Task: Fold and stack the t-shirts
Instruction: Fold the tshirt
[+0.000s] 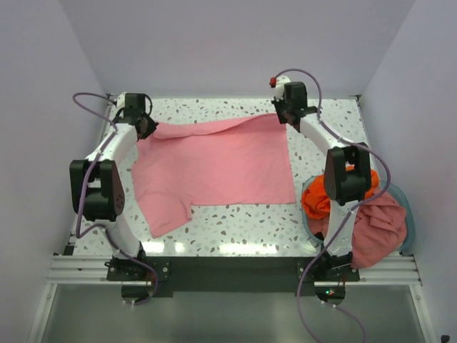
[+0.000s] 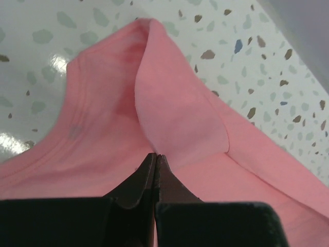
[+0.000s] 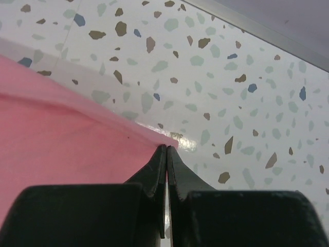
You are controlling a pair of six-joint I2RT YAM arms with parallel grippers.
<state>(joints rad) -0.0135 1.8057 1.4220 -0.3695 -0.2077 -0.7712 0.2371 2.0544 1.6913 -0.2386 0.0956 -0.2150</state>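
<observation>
Left tool (image 2: 156,157), right tool (image 3: 167,149) on t-shirt (image 1: 221,161) (basket (image 1: 410,214) overhead)

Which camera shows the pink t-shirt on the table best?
The top external view: the pink t-shirt appears nearly whole, spread on the table. The left wrist view shows only a folded corner pinched by the left gripper. The right wrist view shows one edge in the right gripper.
</observation>
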